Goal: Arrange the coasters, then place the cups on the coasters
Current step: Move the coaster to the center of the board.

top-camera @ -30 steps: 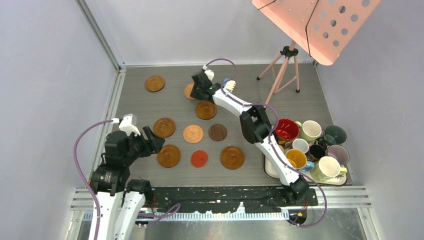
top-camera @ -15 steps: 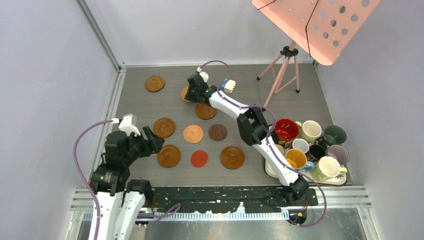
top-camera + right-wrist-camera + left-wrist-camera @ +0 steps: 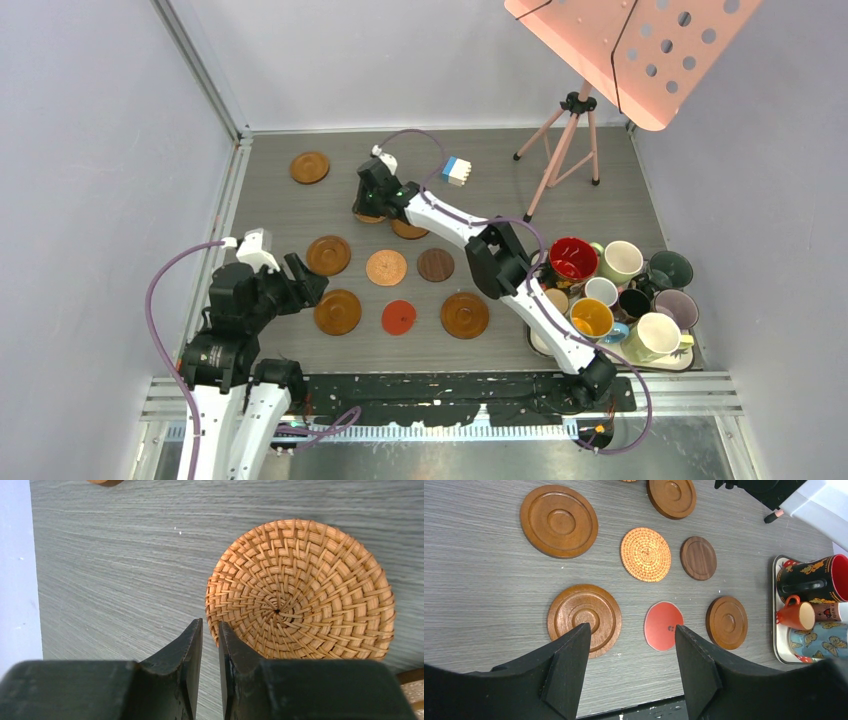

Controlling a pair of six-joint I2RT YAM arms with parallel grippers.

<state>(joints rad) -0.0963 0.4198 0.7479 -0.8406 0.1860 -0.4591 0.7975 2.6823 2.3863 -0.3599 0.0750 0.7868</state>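
One woven coaster (image 3: 300,590) — at right pincer (image 3: 210,626) tips

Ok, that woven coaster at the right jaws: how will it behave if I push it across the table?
The woven coaster looks light and lies flat, so it should slide, not roll or tip. Its rough weave may drag on the grained table and swivel if pushed off-centre. It probably flexes slightly, so its thin edge may pinch poorly.

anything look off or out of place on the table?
Yes. A small blue-and-white block sits at the far side of the grey table, neither coaster nor cup. One brown wooden coaster lies alone at far left, apart from the other coasters. No spills or damage visible.
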